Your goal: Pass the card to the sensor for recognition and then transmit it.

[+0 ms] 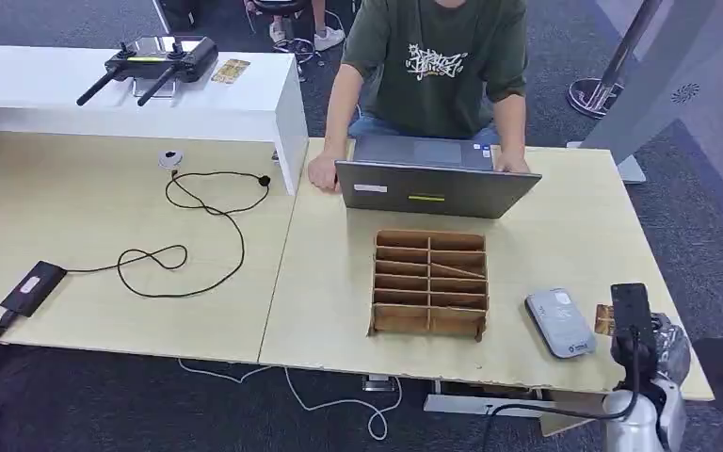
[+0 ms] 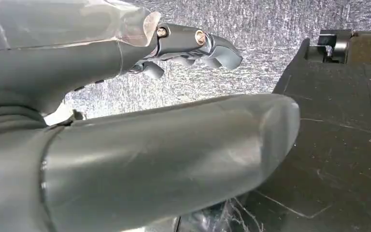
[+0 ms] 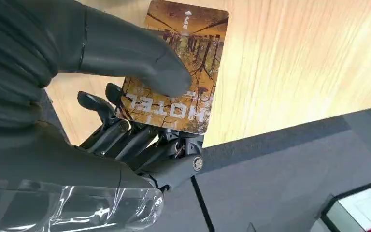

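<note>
My right hand (image 1: 657, 341) is at the table's near right corner, just right of the grey card sensor (image 1: 559, 322). It pinches a brown hotel card (image 3: 181, 67) between thumb (image 3: 135, 55) and fingers; the card's edge (image 1: 604, 319) peeks out beside the sensor in the head view. In the right wrist view the card hangs over the wooden tabletop near its edge. My left hand (image 2: 140, 145) hangs over grey carpet with its fingers (image 2: 198, 46) open and nothing in them.
A wooden slotted rack (image 1: 429, 282) stands left of the sensor. Behind it a person (image 1: 433, 66) works at an open laptop (image 1: 436, 179). A black cable (image 1: 188, 226) and power brick (image 1: 33, 287) lie on the left table. A white shelf (image 1: 132, 94) carries a controller and another card.
</note>
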Controlling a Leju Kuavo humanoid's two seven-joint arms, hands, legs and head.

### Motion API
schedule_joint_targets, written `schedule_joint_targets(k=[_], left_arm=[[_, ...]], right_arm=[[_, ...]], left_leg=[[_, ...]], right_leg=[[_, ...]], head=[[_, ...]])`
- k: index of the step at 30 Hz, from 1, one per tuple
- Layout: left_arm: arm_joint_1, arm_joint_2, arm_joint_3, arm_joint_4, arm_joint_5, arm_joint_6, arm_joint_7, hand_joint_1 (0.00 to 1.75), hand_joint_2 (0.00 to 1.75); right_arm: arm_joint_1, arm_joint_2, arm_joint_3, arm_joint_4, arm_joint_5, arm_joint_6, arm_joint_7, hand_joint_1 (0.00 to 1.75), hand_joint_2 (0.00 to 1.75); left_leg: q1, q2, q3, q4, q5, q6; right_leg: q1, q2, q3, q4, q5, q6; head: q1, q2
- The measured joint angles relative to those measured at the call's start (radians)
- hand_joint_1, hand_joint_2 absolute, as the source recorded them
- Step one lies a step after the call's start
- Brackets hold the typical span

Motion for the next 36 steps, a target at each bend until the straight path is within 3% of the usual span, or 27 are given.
schedule_joint_targets(k=[9,16,23,27,36], left_arm=[[0.001,0.0,0.0,0.0,0.01,0.008,-0.001,0.0,0.0],[0.001,0.0,0.0,0.0,0.014,0.007,-0.003,0.0,0.0],[0.0,0.0,0.0,0.0,0.016,0.0,-0.003,0.0,0.0],[0.0,0.001,0.0,0.0,0.016,-0.007,-0.003,0.0,0.0],[-0.001,0.002,-0.007,0.0,0.016,-0.015,-0.003,0.0,0.0]], right_arm=[[0.003,0.035,0.006,-0.057,0.004,-0.144,-0.101,1.75,1.75],[0.018,0.069,0.023,-0.133,0.002,-0.183,-0.135,1.75,1.75],[0.054,0.089,0.065,-0.188,0.03,-0.077,-0.056,1.75,1.75],[0.078,0.094,0.096,-0.191,0.036,0.028,0.005,1.75,1.75],[0.083,0.094,0.114,-0.16,0.004,0.103,0.052,1.75,1.75]], left_leg=[[0.0,0.0,0.0,0.0,0.0,0.0],[0.0,0.0,0.0,0.0,0.0,0.0],[0.0,0.0,0.0,0.0,0.0,0.0],[0.0,0.0,0.0,0.0,0.0,0.0],[0.0,0.0,0.0,0.0,0.0,0.0]], right_leg=[[0.0,0.0,0.0,0.0,0.0,0.0],[0.0,0.0,0.0,0.0,0.0,0.0],[0.0,0.0,0.0,0.0,0.0,0.0],[0.0,0.0,0.0,0.0,0.0,0.0],[0.0,0.0,0.0,0.0,0.0,0.0]], head=[[0.0,0.0],[0.0,0.0],[0.0,0.0],[0.0,0.0],[0.0,0.0]])
